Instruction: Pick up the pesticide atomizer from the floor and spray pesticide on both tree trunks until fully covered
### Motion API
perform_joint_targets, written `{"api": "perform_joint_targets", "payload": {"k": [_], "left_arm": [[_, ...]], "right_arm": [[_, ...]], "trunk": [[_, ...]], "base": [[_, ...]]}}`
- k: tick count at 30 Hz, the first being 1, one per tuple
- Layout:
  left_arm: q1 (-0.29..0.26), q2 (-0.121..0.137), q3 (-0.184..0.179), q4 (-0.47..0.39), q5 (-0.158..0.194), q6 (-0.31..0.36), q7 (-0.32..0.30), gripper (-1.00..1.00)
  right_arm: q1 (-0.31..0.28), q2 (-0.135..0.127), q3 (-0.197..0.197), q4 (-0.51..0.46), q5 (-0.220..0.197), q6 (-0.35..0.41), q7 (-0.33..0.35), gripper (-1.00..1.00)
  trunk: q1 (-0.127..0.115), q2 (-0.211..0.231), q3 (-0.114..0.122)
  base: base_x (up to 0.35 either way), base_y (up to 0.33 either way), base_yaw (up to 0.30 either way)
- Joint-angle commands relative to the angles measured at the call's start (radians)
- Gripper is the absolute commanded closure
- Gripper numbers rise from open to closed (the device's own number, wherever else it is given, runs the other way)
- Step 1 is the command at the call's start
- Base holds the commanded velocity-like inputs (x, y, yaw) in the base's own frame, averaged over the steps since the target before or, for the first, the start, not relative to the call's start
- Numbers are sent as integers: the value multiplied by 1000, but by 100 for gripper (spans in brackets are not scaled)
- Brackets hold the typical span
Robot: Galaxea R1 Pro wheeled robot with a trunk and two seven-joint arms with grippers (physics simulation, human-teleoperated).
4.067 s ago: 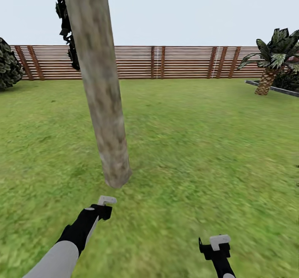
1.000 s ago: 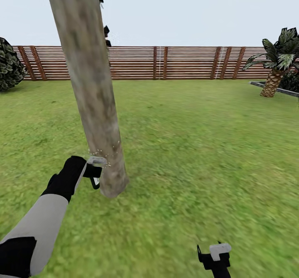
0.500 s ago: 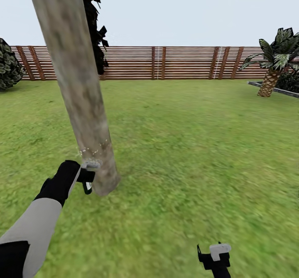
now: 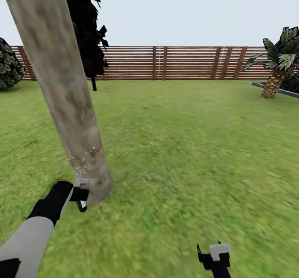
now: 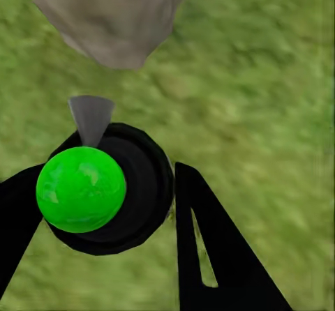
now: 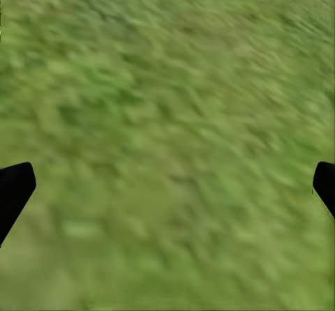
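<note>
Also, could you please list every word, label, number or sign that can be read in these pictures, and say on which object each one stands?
There are none to read.
Green-capped black pesticide atomizer in the left end effector: no label shows.
Thick grey-beige mottled tree trunk: only brown mottling.
Brown horizontal-slat wooden fence: no sign.
Right end effector over green grass lawn: no marking.

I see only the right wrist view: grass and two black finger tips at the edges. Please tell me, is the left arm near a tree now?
Observer: Yes. In the head view the left gripper sits beside the base of the tree trunk.
Operator: Does it hold something?
Observer: The left wrist view shows the pesticide atomizer, black with a green ball on top, between the fingers.
Operator: Is spray coming out?
Observer: Small white specks dot the lower trunk above the gripper.
</note>
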Motion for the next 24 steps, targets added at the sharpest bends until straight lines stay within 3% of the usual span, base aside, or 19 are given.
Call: {"api": "perform_joint_targets", "payload": {"k": [1, 5, 10, 13, 16, 20, 24], "left_arm": [[-1, -22, 5, 7, -22, -15, -8, 100], [3, -49, 7, 15, -26, -47, 7, 100], [46, -17, 8, 12, -23, -56, 90, 100], [51, -31, 7, 20, -20, -78, 103, 100], [52, -71, 9, 30, -18, -92, 159, 100], [52, -79, 10, 29, -18, -94, 206, 100], [52, -80, 10, 35, -10, -101, 212, 100]], "right_arm": [[-1, 0, -4, 1, 11, -3, -6, -100], [-1, 0, -4, 1, 11, -3, -6, -100], [-1, 0, -5, 1, 10, -3, -6, -100], [-1, 0, -5, 1, 10, -3, -6, -100], [-1, 0, -5, 1, 10, -3, -6, -100], [-1, -1, -5, 1, 10, -3, -6, -100], [-1, 0, -5, 1, 10, -3, -6, -100]], "trunk": [[0, 0, -1], [0, 0, -1], [0, 0, -1], [0, 0, -1], [0, 0, -1], [0, 0, -1], [0, 0, -1]], "base": [[268, -161, 251], [242, -112, 269], [35, -12, 191], [2, -1, 19], [0, 0, 2], [-3, -13, 0], [-135, -190, 0]]}}
